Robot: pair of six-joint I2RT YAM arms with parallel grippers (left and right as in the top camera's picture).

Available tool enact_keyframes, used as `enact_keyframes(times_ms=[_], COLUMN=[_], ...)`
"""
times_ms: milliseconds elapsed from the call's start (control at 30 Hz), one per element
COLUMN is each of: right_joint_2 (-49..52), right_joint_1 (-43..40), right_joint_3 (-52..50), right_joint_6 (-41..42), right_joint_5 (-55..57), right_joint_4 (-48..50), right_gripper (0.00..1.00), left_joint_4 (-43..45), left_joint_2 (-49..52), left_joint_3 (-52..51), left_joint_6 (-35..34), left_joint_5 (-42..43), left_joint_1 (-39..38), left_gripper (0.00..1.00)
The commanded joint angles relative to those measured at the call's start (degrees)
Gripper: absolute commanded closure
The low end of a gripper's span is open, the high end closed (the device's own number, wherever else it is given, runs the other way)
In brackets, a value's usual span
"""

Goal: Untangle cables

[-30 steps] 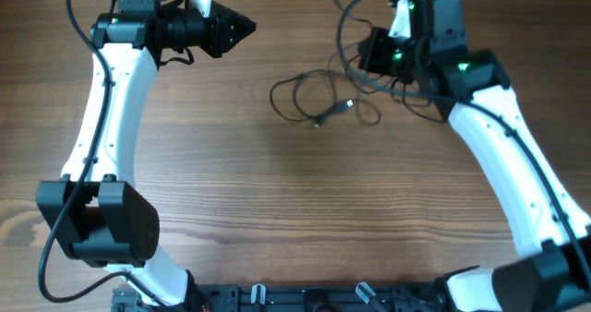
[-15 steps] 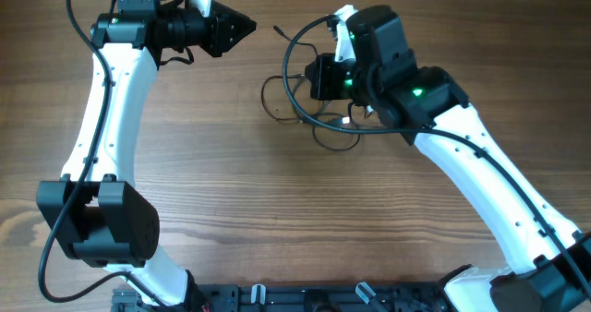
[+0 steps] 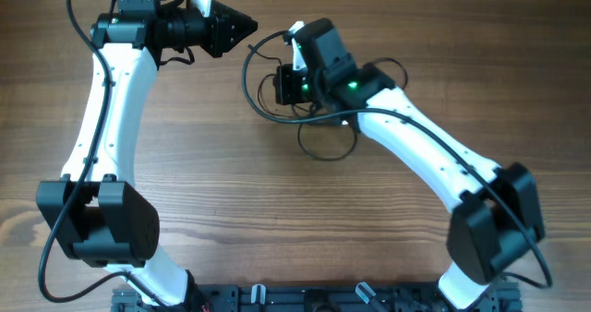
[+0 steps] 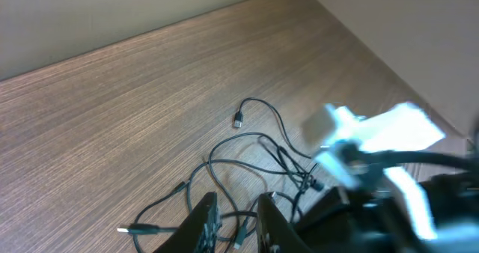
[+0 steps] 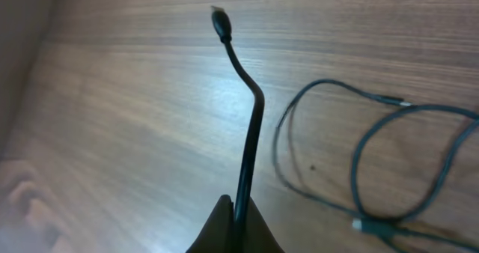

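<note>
Cables [image 4: 292,167] in a loose tangle on desk [image 3: 277,229]. Right jaws pinched shut on one strand [image 5: 251,126] at tangle's left edge, long axis straight ahead, plug end [image 5: 219,21] leading. Left jaws narrow, empty, farther left of tangle. Right arm nearer.

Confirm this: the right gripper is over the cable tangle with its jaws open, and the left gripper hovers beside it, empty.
Wrong on the jaws. The right gripper is over the cable tangle with its jaws shut on one black cable, as the right wrist view shows; the left gripper hovers beside it, empty.
</note>
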Motion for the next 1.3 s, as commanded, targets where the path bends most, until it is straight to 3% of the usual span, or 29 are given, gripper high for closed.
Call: enact_keyframes(times_ms=[0, 100, 133, 167, 200, 233, 667, 1033, 1267], right_joint_2=[2.99, 3.48, 3.48, 3.39, 3.34, 3.17, -0.39, -9.38, -8.94], right_joint_1=[-0.02, -0.04, -0.04, -0.04, -0.04, -0.04, -4.42, -15.30, -16.28], right_joint_3=[-0.04, -0.04, -0.02, -0.02, -0.02, -0.02, -0.02, -0.02, -0.02], right_joint_6=[-3.67, -6.56, -7.15, -6.69, -6.69, -6.56, -4.70, -2.38, -5.31], right_joint_5=[7.23, 7.32, 7.61, 8.24, 8.72, 9.46, 14.05, 18.60, 17.73], right_joint_4=[2.16, 4.11, 4.76, 4.85, 4.90, 4.81, 1.51, -15.65, -20.76], right_gripper=[0.96, 0.95, 0.73, 0.61, 0.50, 0.48, 0.42, 0.41, 0.41], left_joint_4=[0.17, 0.17, 0.15, 0.15, 0.15, 0.15, 0.17, -0.68, -0.26], left_joint_2=[0.04, 0.04, 0.04, 0.04, 0.04, 0.04, 0.04, 0.04, 0.55], left_joint_3=[0.59, 0.59, 0.59, 0.59, 0.59, 0.59, 0.59, 0.59, 0.59], left_joint_6=[0.13, 0.13, 0.13, 0.13, 0.13, 0.13, 0.13, 0.37, 0.33], left_joint_5=[1.38, 1.36, 1.38, 1.38, 1.36, 1.36, 1.36, 1.27, -1.51], left_joint_1=[-0.13, -0.13, -0.13, -0.13, -0.13, -0.13, -0.15, -3.30, -7.63], left_gripper=[0.81, 0.81, 0.81, 0.81, 0.81, 0.81, 0.80, 0.75, 0.68])
